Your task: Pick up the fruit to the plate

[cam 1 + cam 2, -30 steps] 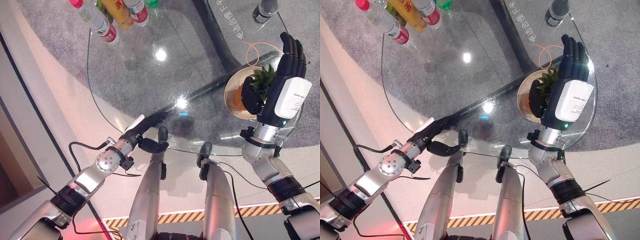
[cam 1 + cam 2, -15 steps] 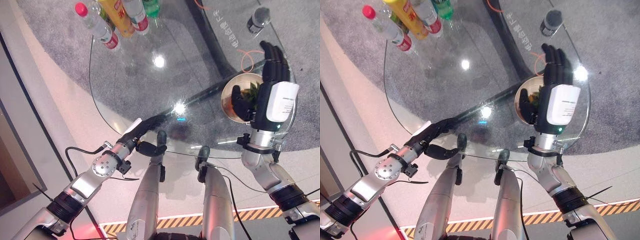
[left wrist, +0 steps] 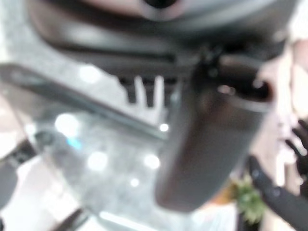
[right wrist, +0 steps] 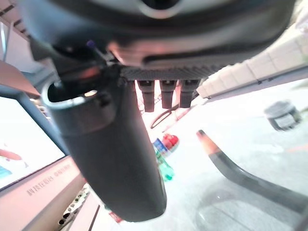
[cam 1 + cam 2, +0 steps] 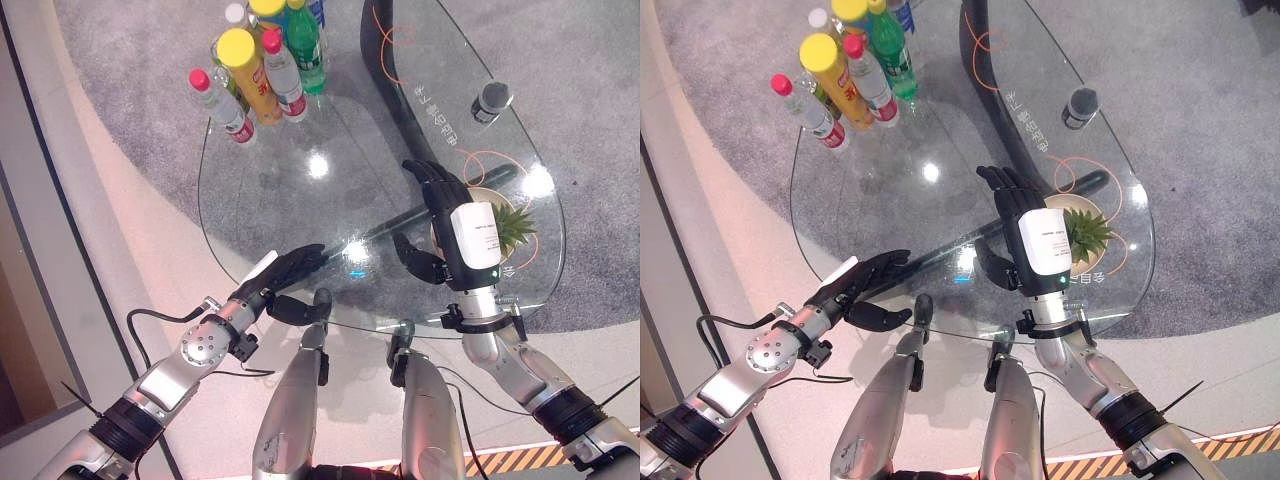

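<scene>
The pineapple (image 5: 505, 226), spiky green crown showing, sits on the plate (image 5: 517, 262) at the right end of the glass table (image 5: 300, 180), so by the look of it the fruit is already where the task wants it. The right hand (image 5: 455, 225) hangs just to the left of the plate, above the glass, back of the hand up, fingers straight and spread, thumb out to the side, holding nothing. From here the job reads as done or all but done, with only the clearing away left. Over at the near left edge of the table the left hand (image 5: 285, 275) hovers idle, fingers loosely extended and empty. At the far left of the glass stands a cluster of bottles (image 5: 258, 60), and a small dark round object (image 5: 492, 100) sits at the far right, both well apart from the plate.
</scene>
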Controlling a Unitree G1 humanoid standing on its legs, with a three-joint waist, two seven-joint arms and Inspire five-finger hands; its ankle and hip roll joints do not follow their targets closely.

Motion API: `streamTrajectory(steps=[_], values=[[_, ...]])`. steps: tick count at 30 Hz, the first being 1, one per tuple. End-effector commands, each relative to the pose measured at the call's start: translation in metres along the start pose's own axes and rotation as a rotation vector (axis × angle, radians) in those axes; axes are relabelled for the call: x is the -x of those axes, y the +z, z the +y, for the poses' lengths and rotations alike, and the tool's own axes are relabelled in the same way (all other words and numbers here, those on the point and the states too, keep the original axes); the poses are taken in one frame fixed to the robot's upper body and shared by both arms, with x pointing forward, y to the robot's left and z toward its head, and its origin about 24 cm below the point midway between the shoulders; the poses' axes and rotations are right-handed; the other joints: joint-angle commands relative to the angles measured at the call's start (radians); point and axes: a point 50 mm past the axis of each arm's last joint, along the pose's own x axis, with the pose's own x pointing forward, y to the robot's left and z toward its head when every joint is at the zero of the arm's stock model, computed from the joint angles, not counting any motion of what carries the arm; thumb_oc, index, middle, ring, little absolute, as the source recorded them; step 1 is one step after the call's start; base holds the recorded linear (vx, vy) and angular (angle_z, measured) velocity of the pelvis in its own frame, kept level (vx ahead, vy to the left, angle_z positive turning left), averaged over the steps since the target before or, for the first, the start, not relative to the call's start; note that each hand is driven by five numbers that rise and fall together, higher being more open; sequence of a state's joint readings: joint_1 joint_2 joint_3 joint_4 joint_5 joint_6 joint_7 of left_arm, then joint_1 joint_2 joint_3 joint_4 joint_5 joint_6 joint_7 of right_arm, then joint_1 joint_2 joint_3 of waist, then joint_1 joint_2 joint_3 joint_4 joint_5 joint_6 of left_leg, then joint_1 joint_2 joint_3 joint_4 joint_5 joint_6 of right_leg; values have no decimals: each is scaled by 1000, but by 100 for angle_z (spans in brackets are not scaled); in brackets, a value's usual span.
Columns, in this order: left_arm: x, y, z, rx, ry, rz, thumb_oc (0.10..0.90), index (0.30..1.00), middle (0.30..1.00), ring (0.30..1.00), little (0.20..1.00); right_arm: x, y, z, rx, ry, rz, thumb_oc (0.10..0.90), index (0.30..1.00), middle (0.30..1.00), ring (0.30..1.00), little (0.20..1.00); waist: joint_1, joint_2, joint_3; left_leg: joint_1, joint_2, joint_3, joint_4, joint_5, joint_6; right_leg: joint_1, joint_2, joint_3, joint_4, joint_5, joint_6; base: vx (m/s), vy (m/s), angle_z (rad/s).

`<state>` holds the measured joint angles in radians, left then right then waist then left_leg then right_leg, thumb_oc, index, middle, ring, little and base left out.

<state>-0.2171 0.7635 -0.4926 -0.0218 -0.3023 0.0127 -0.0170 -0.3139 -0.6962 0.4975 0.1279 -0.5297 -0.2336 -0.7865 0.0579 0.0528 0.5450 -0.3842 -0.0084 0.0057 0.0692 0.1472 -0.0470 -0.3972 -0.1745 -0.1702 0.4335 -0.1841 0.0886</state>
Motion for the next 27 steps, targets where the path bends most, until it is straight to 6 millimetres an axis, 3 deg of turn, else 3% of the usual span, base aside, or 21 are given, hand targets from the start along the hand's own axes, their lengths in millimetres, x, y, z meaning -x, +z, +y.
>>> streamTrajectory(steps=[1,4,8,10,11,14,20,27], values=[[4,25,1,37,-14,-149,800,900,900,900,900,-21,23,-23,-59,-98,-176,800,900,900,900,900,-1,-44,-25,97,-67,23,144,-188,27,114,36,-15,-243,206,52,9,-37,0],[7,16,-5,66,-20,-118,800,900,900,900,900,-10,18,-15,-96,-3,-126,800,900,900,900,900,-2,-44,-31,169,-58,14,104,-181,20,189,41,-19,-272,199,46,28,-52,0],[13,-4,-16,175,-40,-31,800,900,900,900,900,13,12,2,-210,227,-24,800,900,900,900,900,-3,-48,-86,233,-47,-4,39,-164,11,259,52,-21,-323,196,39,63,-57,0],[17,-21,-25,301,-47,56,800,900,900,900,900,25,13,9,-286,329,25,800,900,900,900,900,-5,-50,-114,257,-42,-15,14,-153,8,283,58,-20,-338,196,37,54,-78,-2],[20,-38,-33,314,-35,134,800,900,900,900,900,37,13,18,-369,391,77,800,900,900,900,900,-6,-56,-139,277,-39,-25,-4,-146,5,303,61,-20,-348,196,34,51,-87,-1],[25,-58,-39,321,-26,221,800,900,900,900,900,49,12,29,-496,463,172,800,900,900,900,900,-8,-65,-172,298,-34,-32,-23,-137,0,327,66,-23,-362,196,31,45,-78,3],[45,-108,-60,455,23,450,800,900,900,900,900,99,7,60,-693,753,382,800,900,900,900,900,-19,-78,-256,365,-17,-26,-80,-122,-11,396,73,-31,-413,201,20,36,-43,-1],[62,-144,-81,520,36,637,800,900,900,900,900,152,-6,86,-862,999,719,800,900,900,900,900,-17,-86,-311,402,-1,-14,-123,-106,-23,438,71,-43,-458,214,17,5,-23,1]])
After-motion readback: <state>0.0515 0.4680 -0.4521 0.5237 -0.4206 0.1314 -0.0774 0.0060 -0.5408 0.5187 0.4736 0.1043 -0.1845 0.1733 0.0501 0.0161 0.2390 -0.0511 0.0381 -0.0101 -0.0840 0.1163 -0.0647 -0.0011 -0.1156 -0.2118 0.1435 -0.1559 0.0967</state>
